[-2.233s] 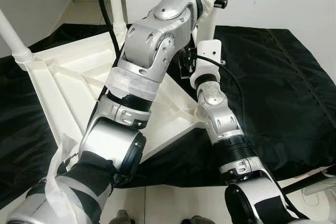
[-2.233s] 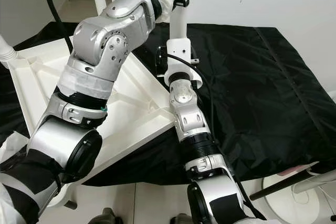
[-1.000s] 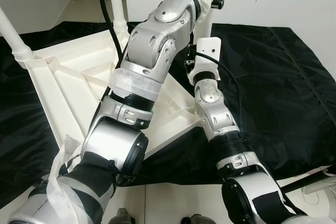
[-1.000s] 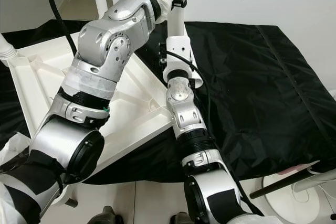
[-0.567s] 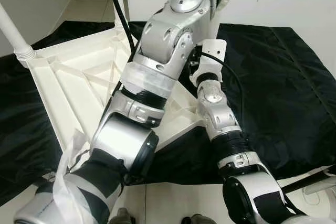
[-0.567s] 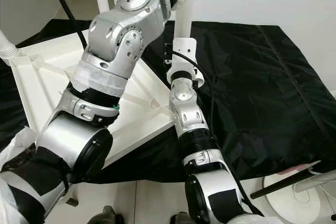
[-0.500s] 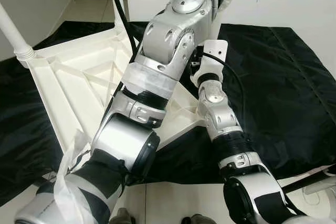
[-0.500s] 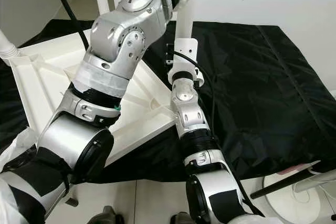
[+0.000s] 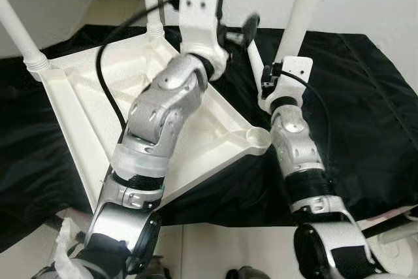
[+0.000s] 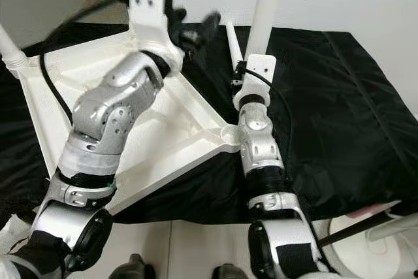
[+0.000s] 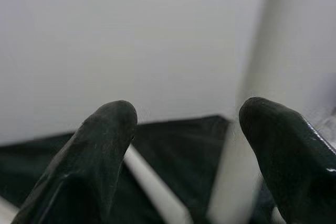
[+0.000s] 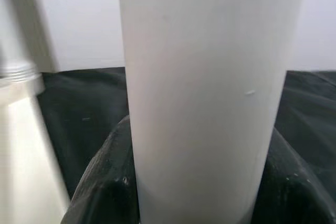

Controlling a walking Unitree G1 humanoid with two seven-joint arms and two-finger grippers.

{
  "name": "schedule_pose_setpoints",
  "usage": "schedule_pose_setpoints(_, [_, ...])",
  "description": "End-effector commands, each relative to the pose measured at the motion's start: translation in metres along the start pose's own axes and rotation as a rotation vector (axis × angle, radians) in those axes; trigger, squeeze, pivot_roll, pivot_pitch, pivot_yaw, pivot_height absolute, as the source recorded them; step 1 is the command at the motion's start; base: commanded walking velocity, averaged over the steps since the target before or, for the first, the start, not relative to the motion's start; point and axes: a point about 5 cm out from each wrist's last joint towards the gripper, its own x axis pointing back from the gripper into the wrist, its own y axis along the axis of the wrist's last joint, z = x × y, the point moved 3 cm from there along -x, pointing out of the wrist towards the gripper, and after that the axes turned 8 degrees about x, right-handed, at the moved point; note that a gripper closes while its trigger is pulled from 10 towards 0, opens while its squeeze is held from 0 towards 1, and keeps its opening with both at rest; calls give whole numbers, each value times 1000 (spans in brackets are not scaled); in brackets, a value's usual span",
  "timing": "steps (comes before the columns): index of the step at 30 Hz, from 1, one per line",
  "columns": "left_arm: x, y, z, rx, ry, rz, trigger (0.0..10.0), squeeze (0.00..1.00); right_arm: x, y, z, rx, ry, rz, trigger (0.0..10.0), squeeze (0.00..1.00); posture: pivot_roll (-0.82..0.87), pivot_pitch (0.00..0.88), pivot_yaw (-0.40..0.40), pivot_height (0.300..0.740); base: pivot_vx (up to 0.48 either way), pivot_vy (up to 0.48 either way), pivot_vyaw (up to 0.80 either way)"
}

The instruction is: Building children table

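Two legs already stand in the upturned tabletop [image 9: 78, 102] on the black sheet [image 9: 366, 109]. Right gripper [image 12: 199, 203] pinches a third white leg [image 10: 264, 11] upright beyond the near-right corner socket [image 9: 260, 138]; left gripper [image 11: 184, 124] spread, empty. Risk: tilt could jam it.

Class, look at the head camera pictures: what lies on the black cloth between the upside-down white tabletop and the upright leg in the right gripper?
In the right eye view, a loose white leg lies there on the black cloth.
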Motion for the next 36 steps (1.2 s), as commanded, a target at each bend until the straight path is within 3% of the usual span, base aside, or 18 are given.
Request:
schedule_pose_setpoints(1, [1, -1, -2, -10, -13, 4, 10000, 0, 0, 3, -6, 1, -13, -12, 10000, 0, -20, 0, -6, 740, 0, 0, 0])
schedule_pose_setpoints(5, [4, -3, 0, -28, -15, 10, 10000, 0, 0, 4, -7, 2, -6, -16, 10000, 0, -20, 0, -6, 740, 0, 0, 0])
schedule_pose_setpoints(10, [18, -11, 2, -64, -26, 38, 10000, 0, 3, 3, -8, 7, 21, -28, 10000, 0, -15, 0, -4, 740, 0, 0, 0])
schedule_pose_setpoints(19, [26, -22, 12, -86, 8, 68, 10000, 0, 6, 1, -12, 12, 33, -33, 10000, 0, -18, 0, 0, 740, 0, 0, 0])
schedule_pose_setpoints(29, [46, -44, 52, -186, 181, 105, 10000, 0, 12, 6, -18, 28, 29, -71, 10000, 0, -66, 22, 9, 740, 0, 0, 0])
schedule_pose_setpoints(30, [51, -48, 66, -186, 232, 109, 10000, 0, 14, 9, -17, 14, 35, -80, 10000, 0, -76, 28, 12, 740, 0, 0, 0])
schedule_pose_setpoints(36, [57, -47, 86, -227, 329, 102, 10000, 0, 17, 12, -14, 23, 51, -95, 10000, 0, -85, 36, 13, 740, 0, 0, 0])
